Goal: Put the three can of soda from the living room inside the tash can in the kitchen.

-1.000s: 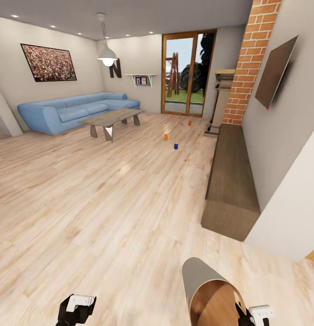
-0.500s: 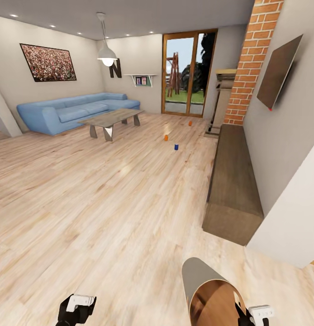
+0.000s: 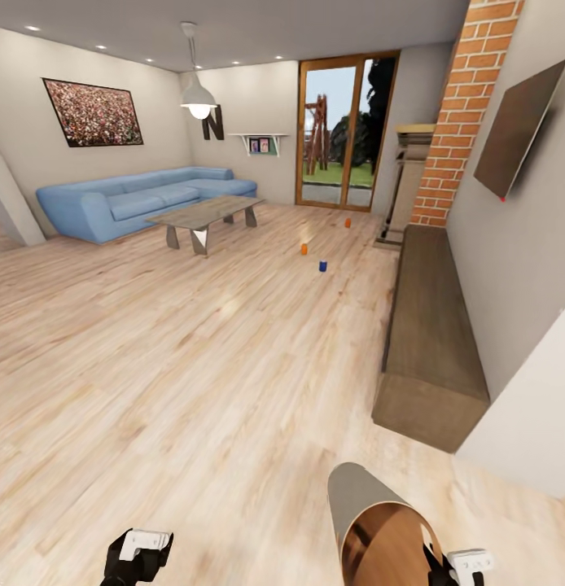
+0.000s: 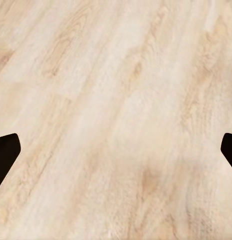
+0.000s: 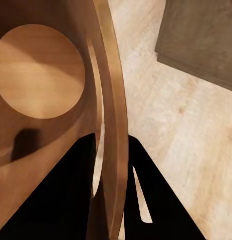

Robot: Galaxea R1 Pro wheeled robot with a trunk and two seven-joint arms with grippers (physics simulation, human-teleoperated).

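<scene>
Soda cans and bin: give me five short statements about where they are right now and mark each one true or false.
1. All three soda cans stand on the wood floor. True: an orange can, a blue can and a second orange can.
2. The blue can sits on the coffee table. False: it stands on the floor, to the right of the coffee table.
3. The right claw grips the trash can by its rim. True: one finger is inside the wall and one outside.
4. The trash can already holds a can. False: its wooden bottom is bare.
5. The left claw holds an orange can. False: it is open over bare floor.
</scene>
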